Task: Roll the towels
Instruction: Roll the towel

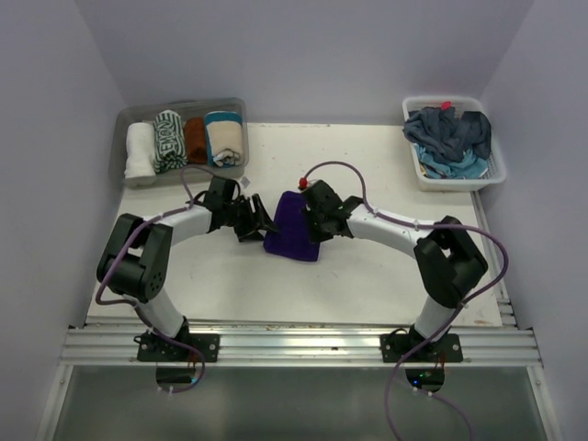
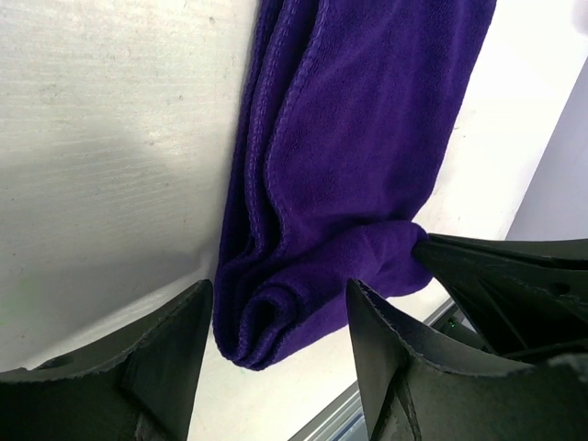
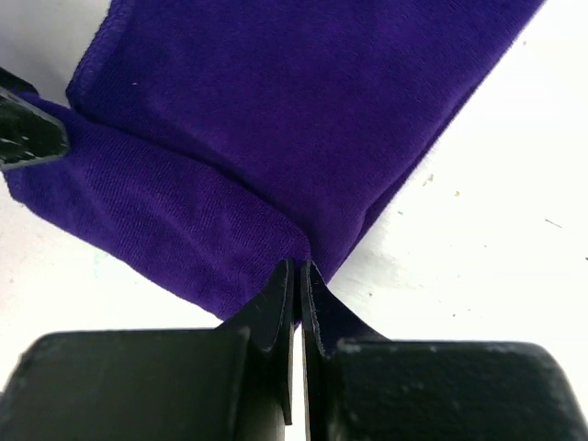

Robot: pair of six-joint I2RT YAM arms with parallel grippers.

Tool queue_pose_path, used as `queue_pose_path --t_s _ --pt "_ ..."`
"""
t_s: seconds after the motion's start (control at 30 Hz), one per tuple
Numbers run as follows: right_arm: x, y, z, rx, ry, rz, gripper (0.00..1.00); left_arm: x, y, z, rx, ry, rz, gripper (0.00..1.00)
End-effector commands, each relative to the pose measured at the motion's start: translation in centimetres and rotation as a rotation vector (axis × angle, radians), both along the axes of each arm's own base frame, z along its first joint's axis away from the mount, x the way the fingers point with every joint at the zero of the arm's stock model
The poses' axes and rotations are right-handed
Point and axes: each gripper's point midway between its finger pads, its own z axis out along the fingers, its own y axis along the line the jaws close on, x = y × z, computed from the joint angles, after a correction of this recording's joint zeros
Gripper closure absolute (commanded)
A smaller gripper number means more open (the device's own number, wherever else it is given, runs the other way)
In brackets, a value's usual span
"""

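Note:
A deep purple towel (image 1: pixel 292 234) lies folded into a broad rectangle at the middle of the table. In the right wrist view the right gripper (image 3: pixel 299 265) is shut, pinching a fold of the towel (image 3: pixel 276 110) at its near corner. The left gripper (image 2: pixel 278 289) stands open, its two fingers straddling the loosely curled end of the towel (image 2: pixel 349 138) without closing on it. From above, the left gripper (image 1: pixel 262 220) is at the towel's left edge and the right gripper (image 1: pixel 308 216) at its right edge, facing each other. The right gripper's tip (image 2: pixel 496 276) shows in the left wrist view.
A clear tub (image 1: pixel 184 106) at the back left holds several rolled towels: white (image 1: pixel 140 150), green-patterned (image 1: pixel 169 141), rust-brown (image 1: pixel 195 140), cream-and-teal (image 1: pixel 223 138). A white lattice basket (image 1: pixel 418 175) at the back right holds loose blue and navy towels (image 1: pixel 450 138).

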Motion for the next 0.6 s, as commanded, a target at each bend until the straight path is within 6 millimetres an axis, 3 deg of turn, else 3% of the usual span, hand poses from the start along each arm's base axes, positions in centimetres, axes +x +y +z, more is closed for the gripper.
queue_pose_path --t_s 0.0,0.17,0.4,0.57 --pt "1.2 -0.4 1.6 0.036 -0.067 -0.067 1.00 1.2 -0.1 0.5 0.008 -0.030 -0.014 0.36" --pt "1.7 -1.2 0.6 0.018 -0.064 -0.119 1.00 1.4 0.0 0.8 0.019 -0.041 -0.015 0.42" --pt "2.8 -1.9 -1.0 0.005 -0.037 -0.175 1.00 1.2 1.8 3.2 0.147 -0.145 -0.007 0.58" --pt "3.1 -1.9 -1.8 0.003 -0.015 -0.187 1.00 0.1 0.6 5.3 0.160 -0.226 -0.089 0.69"
